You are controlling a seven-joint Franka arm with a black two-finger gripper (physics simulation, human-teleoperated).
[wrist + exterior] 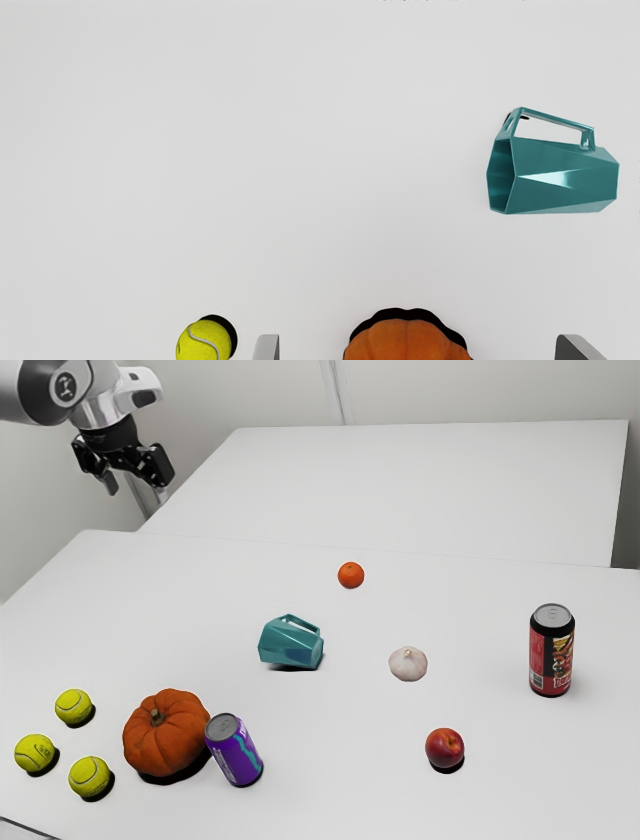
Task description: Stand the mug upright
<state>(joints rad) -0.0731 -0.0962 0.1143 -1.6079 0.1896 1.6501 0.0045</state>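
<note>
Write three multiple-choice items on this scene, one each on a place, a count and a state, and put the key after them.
1. What is right beside the pumpkin?
A) the garlic bulb
B) the purple can
C) the red-and-black can

2. How many tennis balls are on the table?
A) two
B) four
C) three

3. How does the teal mug lie?
A) on its side
B) upright
C) upside down

Key:
1 B: the exterior view shows it next to the pumpkin, toward that view's right.
2 C: three yellow balls sit near the exterior view's left edge.
3 A: in the wrist view its open mouth faces sideways.
</note>
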